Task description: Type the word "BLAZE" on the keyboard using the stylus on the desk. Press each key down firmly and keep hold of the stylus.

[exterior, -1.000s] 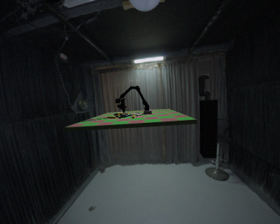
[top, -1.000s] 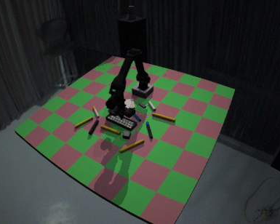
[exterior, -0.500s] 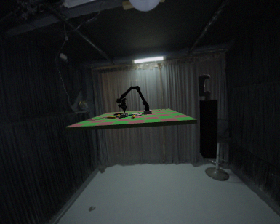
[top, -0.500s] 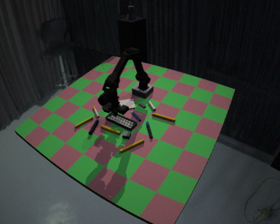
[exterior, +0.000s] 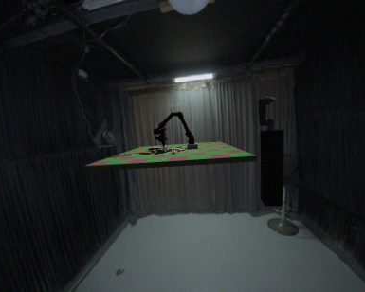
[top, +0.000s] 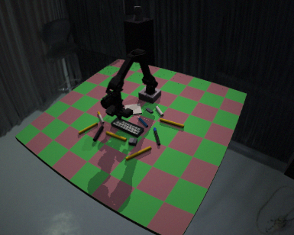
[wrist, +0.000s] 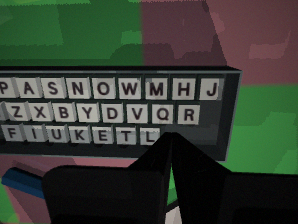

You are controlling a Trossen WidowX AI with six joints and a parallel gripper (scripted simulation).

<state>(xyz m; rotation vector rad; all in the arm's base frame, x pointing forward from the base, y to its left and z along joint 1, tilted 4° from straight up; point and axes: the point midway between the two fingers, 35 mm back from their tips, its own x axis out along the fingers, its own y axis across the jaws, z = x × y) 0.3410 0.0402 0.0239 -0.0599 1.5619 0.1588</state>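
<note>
The dark keyboard (top: 139, 132) (wrist: 220, 122) lies on the table with pale lettered keys. In the wrist view its B key (wrist: 62, 113), L key (wrist: 149, 136), A key (wrist: 29, 87), Z key (wrist: 16, 111) and E key (wrist: 102, 135) show. My gripper (top: 123, 115) (exterior: 164, 145) (wrist: 170, 138) is shut and empty. Its tips are over the keyboard's lower row, just right of the L key in the wrist view; their height is hard to tell. A blue pen-like stick (top: 143, 122) (wrist: 22, 182) lies beside the keyboard. Which stick is the stylus I cannot tell.
Around the keyboard lie several yellow sticks, one at the front (top: 138, 152), a black stick (top: 98, 133), a dark stick with a blue end (top: 156, 137), a white stick (top: 159, 111), a grey block (top: 132, 141) and a white pad (top: 135, 109).
</note>
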